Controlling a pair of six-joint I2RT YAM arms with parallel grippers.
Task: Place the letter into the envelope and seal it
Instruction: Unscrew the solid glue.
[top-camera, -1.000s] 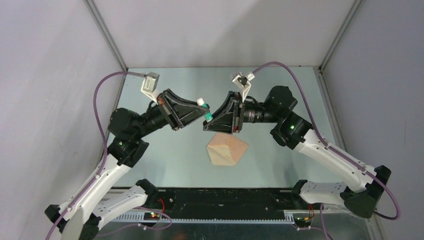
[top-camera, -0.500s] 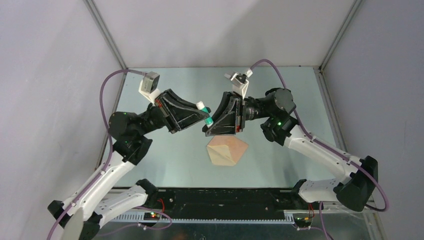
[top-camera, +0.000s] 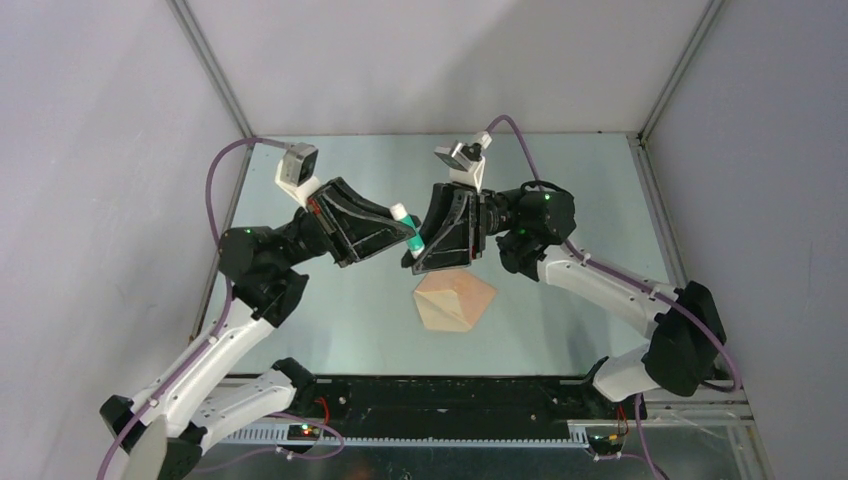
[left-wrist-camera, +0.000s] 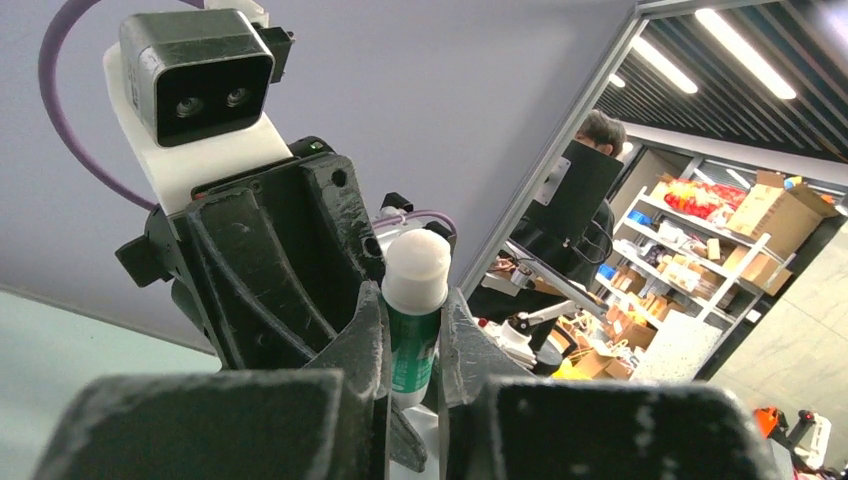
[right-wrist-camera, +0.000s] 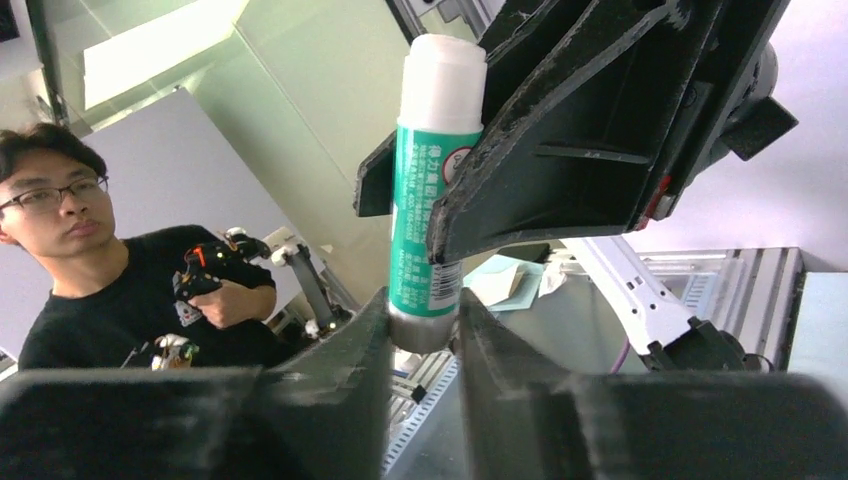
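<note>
A green glue stick with a white cap is held in the air between both grippers, above the tan envelope. The envelope lies flat on the table, its pointed flap open toward the right. My left gripper is shut on the stick's green body just under the cap; in the left wrist view the stick sits between the fingers. My right gripper is opening at the stick's bottom end, as the right wrist view shows with the stick. The letter is not in view.
The grey side walls enclose the table on left, back and right. The black rail with the arm bases runs along the near edge. A person is outside the cell.
The right arm has swung its elbow and wrist leftward and closer over the table. Both grippers stay together at the glue stick. The envelope has not moved.
</note>
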